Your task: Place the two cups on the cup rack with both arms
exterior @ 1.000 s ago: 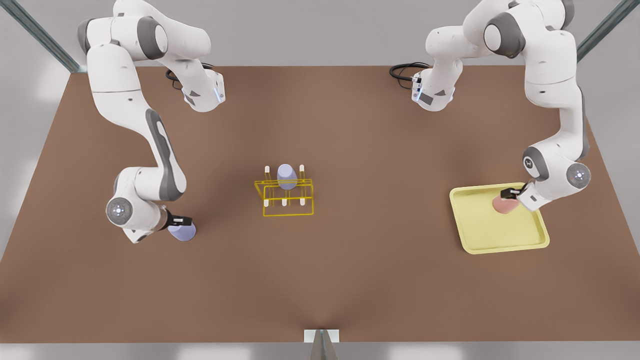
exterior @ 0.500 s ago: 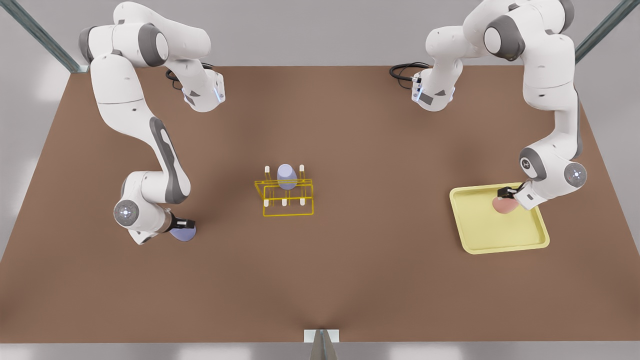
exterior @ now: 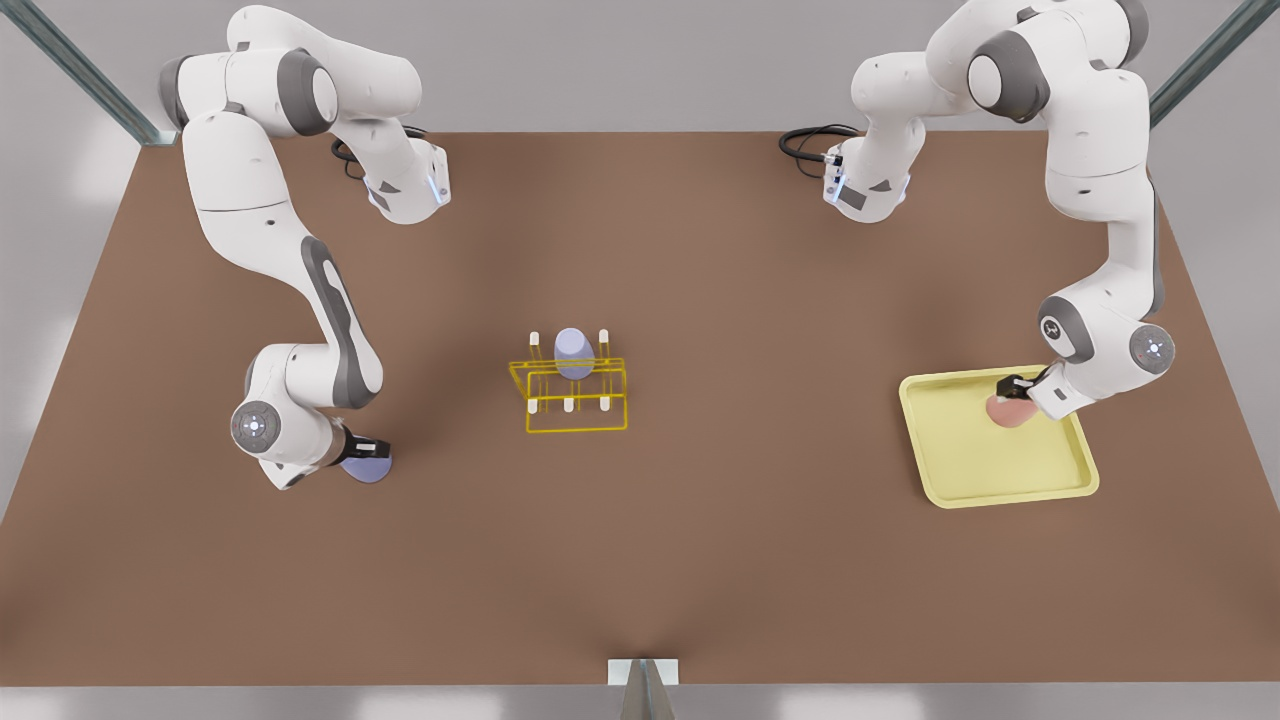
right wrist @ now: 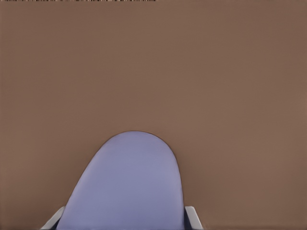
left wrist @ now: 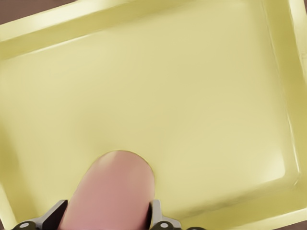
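Nearest us, toward the table's (exterior: 640, 560) left edge in the front view, our right gripper (exterior: 362, 447) grips the lavender cup (exterior: 366, 466) between its fingers. Toward the right edge, our left gripper (exterior: 1013, 386) clamps the pink cup (exterior: 1008, 410) over the tray (exterior: 1000, 475). Farther back, mid-table, the rack (exterior: 570, 395) carries a second lavender cup (exterior: 572, 351).

My front camera looks steeply down over the brown table (exterior: 700, 560), arm bases at twelve o'clock. My left wrist camera sits close above the yellow tray (left wrist: 201, 96); my right faces bare tabletop.
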### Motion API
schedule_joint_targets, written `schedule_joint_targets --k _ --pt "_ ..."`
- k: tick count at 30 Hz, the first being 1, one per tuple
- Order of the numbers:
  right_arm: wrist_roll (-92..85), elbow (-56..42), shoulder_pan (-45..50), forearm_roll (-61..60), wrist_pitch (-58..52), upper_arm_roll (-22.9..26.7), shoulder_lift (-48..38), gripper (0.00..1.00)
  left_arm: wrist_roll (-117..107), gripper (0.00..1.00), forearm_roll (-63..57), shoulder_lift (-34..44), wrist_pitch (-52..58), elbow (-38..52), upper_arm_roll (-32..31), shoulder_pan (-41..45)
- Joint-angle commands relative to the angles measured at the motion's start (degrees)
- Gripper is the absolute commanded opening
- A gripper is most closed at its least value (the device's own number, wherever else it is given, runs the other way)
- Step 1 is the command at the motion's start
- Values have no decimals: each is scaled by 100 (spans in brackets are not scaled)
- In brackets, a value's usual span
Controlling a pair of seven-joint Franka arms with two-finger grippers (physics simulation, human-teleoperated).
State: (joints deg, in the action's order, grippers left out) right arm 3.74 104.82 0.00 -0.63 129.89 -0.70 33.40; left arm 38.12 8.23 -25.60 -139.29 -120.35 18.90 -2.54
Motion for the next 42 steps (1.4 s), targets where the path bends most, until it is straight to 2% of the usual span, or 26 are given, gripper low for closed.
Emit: schedule_joint_targets --k 1,2,3,14,19,23,32,39,42 --pt "-22 -5 0 1 1 0 0 81 152 89 -6 2 -28 2 -1 -1" --pt "-31 -5 0 1 1 0 0 72 152 86 -6 2 -28 2 -1 -1" --pt "-40 -5 0 1 1 0 0 67 152 85 -6 2 -28 2 -1 -1" --pt "-49 -49 9 -7 -209 -26 -141 67 143 83 3 11 16 11 -1 8" --pt "-101 -75 9 -359 -508 -202 -387 68 38 83 3 55 43 38 -9 34" --pt "-137 -67 53 -622 -596 -571 -668 68 -191 83 3 116 78 38 -27 43" --pt "-40 -102 79 -825 -667 -1775 -1309 68 -928 83 3 239 333 143 -124 149" --pt "-58 -119 79 -1062 -939 -2206 -1459 68 -1640 82 -15 380 579 257 -334 228" --pt "-58 -102 88 -1062 -948 -2311 -1450 68 -2343 82 -59 485 649 257 -334 597"
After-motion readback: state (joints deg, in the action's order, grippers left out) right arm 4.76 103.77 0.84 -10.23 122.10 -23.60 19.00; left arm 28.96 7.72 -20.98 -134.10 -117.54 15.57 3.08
